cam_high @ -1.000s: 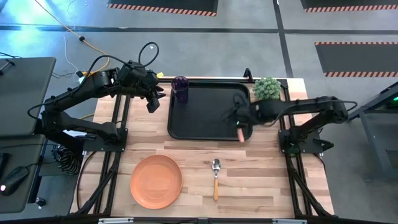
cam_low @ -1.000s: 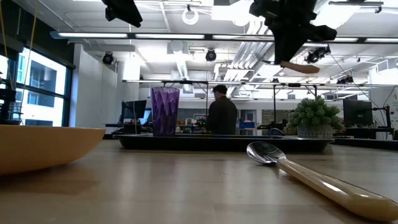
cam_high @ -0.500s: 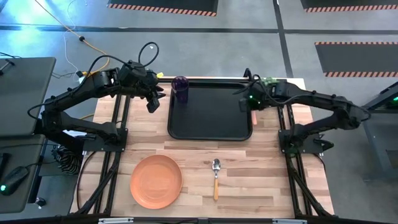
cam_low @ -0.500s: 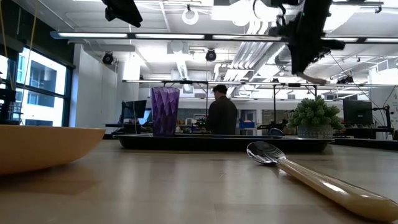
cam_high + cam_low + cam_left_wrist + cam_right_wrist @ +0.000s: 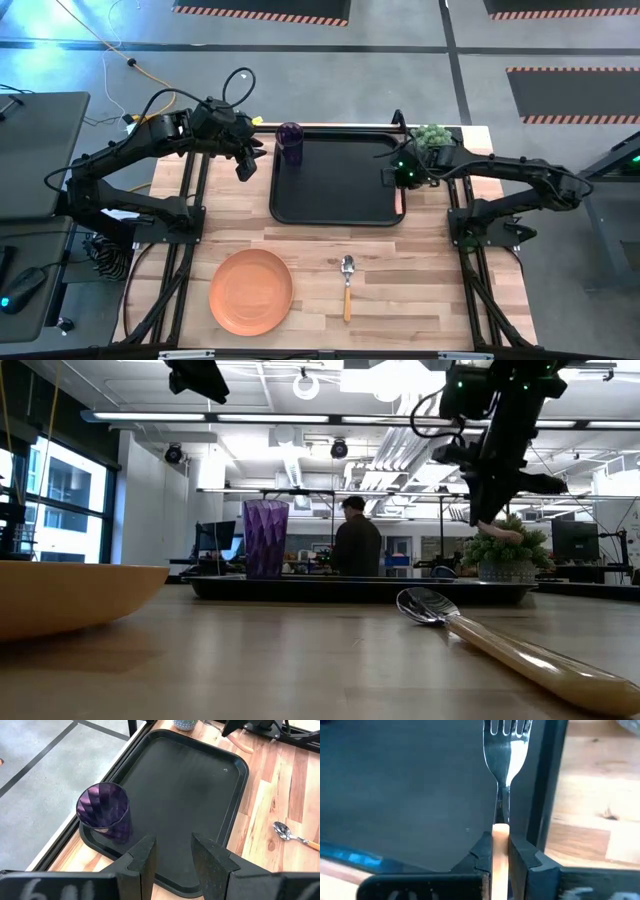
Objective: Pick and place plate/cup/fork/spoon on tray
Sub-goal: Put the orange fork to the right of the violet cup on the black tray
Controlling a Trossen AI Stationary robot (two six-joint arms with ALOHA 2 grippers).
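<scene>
My right gripper (image 5: 400,177) is above the right rim of the black tray (image 5: 330,185) and is shut on the fork (image 5: 506,742). It also shows in the low view (image 5: 497,495). The purple cup (image 5: 290,142) stands on its base in the tray's far left corner. My left gripper (image 5: 246,164) hangs open and empty to the left of the cup; its fingers show apart in its wrist view (image 5: 172,857). The orange plate (image 5: 251,291) and the spoon (image 5: 347,285) lie on the table near its near edge. My right gripper pinches the fork's orange handle (image 5: 500,832) between its two fingers, close to the metal neck. The tines (image 5: 506,735) stick out past the fingertips, over the tray's floor by its right rim. The fork is lifted clear, and its handle's free end (image 5: 500,532) sticks out toward the table's near edge.
A small green potted plant (image 5: 432,136) stands on the table just past the tray's far right corner, close behind my right gripper. Bare wood lies between the tray's near rim and the plate and spoon.
My right gripper, carrying the fork, has gone from the tray's near right corner toward the far and right edges, then back a little to the tray's right rim. It has come down and turned, and the fork has tipped with it.
</scene>
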